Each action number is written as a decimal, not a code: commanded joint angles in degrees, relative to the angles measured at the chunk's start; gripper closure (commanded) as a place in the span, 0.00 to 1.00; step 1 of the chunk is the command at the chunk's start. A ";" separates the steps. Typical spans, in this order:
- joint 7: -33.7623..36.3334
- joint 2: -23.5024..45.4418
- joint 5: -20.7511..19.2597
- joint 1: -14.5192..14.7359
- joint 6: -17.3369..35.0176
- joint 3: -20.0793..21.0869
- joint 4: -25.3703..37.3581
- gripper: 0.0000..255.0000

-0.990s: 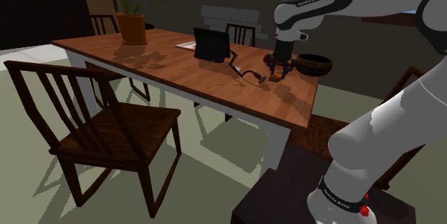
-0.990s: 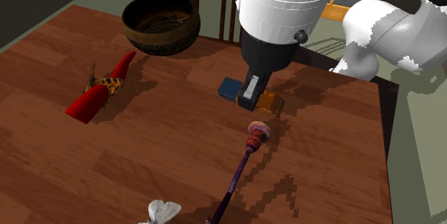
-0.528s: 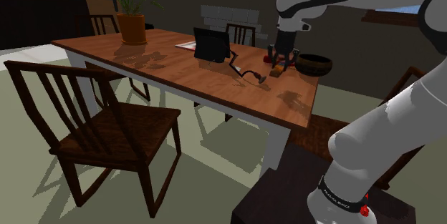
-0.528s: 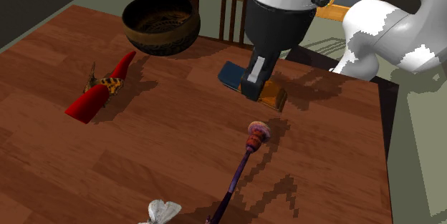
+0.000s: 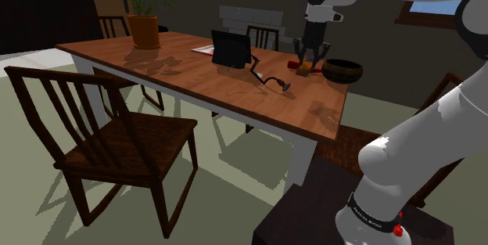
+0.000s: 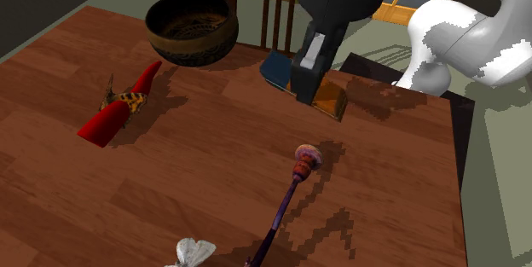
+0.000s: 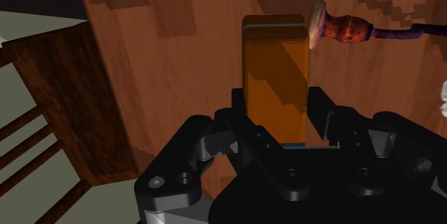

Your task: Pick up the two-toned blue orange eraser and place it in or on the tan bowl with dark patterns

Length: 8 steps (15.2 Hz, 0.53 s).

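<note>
The eraser (image 6: 329, 101), blue at one end and orange at the other, hangs tilted above the wooden table (image 6: 170, 180), and my gripper (image 6: 307, 73) is shut on its middle. In the wrist view the orange end (image 7: 276, 65) sticks out past the black fingers (image 7: 319, 108) that clasp it. The tan bowl with dark patterns (image 6: 191, 28) stands on the table's far corner, to the left of the eraser in the second exterior view. In the shoulder view the gripper (image 5: 310, 57) hovers just left of the bowl (image 5: 342, 70).
A red pepper-shaped toy (image 6: 115, 112) lies left of the eraser. A purple-handled tool with a round head (image 6: 294, 180) and a small white object (image 6: 194, 252) lie nearer. A black stand-up device (image 5: 231, 48) and a potted plant (image 5: 145, 30) stand on the table, and wooden chairs (image 5: 117, 138) surround it.
The gripper has risen off the table with the eraser clasped in it, and it has shifted a little toward the bowl's side. Nothing else moved.
</note>
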 commanded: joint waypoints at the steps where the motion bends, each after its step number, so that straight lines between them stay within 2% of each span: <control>1: -0.09 0.07 -0.01 -0.02 -1.64 -0.03 1.69 1.00; 8: -0.19 1.22 0.05 0.01 -7.03 0.00 8.24 1.00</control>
